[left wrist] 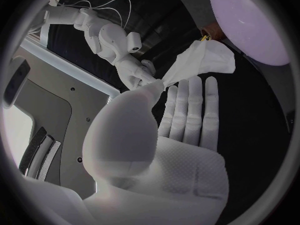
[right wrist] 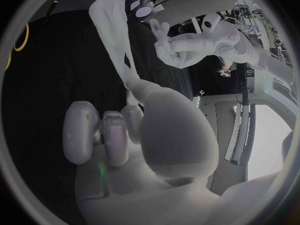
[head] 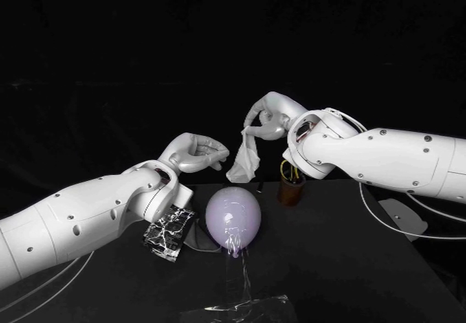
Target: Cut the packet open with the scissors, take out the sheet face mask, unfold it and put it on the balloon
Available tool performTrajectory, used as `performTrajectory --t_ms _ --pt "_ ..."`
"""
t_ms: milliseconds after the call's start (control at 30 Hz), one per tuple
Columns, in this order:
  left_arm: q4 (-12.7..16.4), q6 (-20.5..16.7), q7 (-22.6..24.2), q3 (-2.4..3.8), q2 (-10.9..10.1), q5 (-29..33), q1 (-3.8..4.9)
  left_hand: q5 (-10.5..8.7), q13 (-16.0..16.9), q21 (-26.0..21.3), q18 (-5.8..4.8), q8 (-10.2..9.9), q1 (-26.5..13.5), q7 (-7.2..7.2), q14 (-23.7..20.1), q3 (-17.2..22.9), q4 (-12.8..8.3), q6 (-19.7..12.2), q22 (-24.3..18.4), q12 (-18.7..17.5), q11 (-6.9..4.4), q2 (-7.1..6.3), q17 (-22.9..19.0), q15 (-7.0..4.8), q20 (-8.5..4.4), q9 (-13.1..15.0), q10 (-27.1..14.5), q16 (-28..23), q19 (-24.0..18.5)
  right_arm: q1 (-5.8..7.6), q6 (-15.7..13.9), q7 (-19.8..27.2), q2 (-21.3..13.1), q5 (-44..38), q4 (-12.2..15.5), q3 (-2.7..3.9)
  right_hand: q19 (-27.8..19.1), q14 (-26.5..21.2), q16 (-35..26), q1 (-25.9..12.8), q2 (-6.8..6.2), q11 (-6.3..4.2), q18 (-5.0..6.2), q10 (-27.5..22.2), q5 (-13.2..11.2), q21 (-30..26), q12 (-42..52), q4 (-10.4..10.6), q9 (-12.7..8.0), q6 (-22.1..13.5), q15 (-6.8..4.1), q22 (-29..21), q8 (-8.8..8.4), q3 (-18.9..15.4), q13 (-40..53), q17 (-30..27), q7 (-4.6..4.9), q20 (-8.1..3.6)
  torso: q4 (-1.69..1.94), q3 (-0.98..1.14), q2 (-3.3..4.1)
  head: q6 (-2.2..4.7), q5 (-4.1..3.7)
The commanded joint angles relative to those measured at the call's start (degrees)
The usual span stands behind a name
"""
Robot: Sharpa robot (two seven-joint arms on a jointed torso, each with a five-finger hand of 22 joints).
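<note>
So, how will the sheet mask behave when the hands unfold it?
Probably floppy: the sheet mask hangs limp in a narrow strip from the right hand. It looks light, held at one end alone. Its folds may cling together, so spreading likely needs the left hand too.

The black desk (head: pixel 349 269) carries a lilac balloon (head: pixel 233 217) at its middle, a packet (head: pixel 169 232) (black with white marbling) just left of it, a brown holder (head: pixel 290 192) just right of centre at the back, and a clear plastic base (head: pixel 243 311) near.
</note>
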Motion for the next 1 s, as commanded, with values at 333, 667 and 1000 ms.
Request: performTrajectory --t_ms 333,667,1000 --pt "-1.40 3.83 -7.22 0.09 3.71 4.02 -0.35 -0.05 -4.00 -3.22 0.59 -3.98 2.65 1.46 -2.62 2.79 1.28 -2.43 -2.27 -7.93 2.13 -1.72 -4.34 2.31 1.45 -2.17 -1.97 -9.29 -2.05 -0.20 -0.96 0.04 0.59 -0.78 1.12 0.04 2.04 5.98 0.20 -0.18 0.18 -1.48 -0.88 3.11 0.14 -0.40 0.20 0.02 0.06 0.37 -0.35 11.70 0.20 0.44 6.89 15.06 0.08 -0.08 -0.11 0.06 0.07 0.32 0.38" --pt "-3.36 1.94 -11.63 0.07 5.22 5.20 -0.47 -0.05 -4.73 -5.45 0.68 -5.77 1.33 3.60 -4.87 -0.57 2.63 -4.15 -3.88 -11.29 4.00 -2.72 -6.54 4.15 2.44 -3.20 -4.70 -13.88 -2.83 -0.34 -1.64 0.54 0.78 -0.73 2.30 0.05 2.02 5.98 0.20 -0.22 0.17 -1.48 -0.87 3.12 0.15 -0.44 0.22 0.00 0.06 0.36 -0.35 11.69 0.21 0.50 6.91 15.06 0.08 -0.08 -0.02 -0.02 0.05 0.41 0.32" --pt "-4.32 1.81 -13.71 0.08 6.07 5.11 -0.47 -0.05 -4.80 -7.26 0.67 -6.92 2.18 4.24 -5.28 -3.49 3.15 -5.14 -5.22 -12.26 4.66 -2.28 -7.89 4.80 3.09 -4.01 -6.20 -16.53 -3.38 -0.39 -1.80 0.80 0.96 -0.73 2.87 0.06 2.02 5.98 0.20 -0.22 0.17 -1.48 -0.87 3.12 0.15 -0.44 0.22 0.00 0.06 0.36 -0.35 11.69 0.21 0.50 6.91 15.06 0.08 -0.08 0.00 0.02 0.05 0.40 0.47"
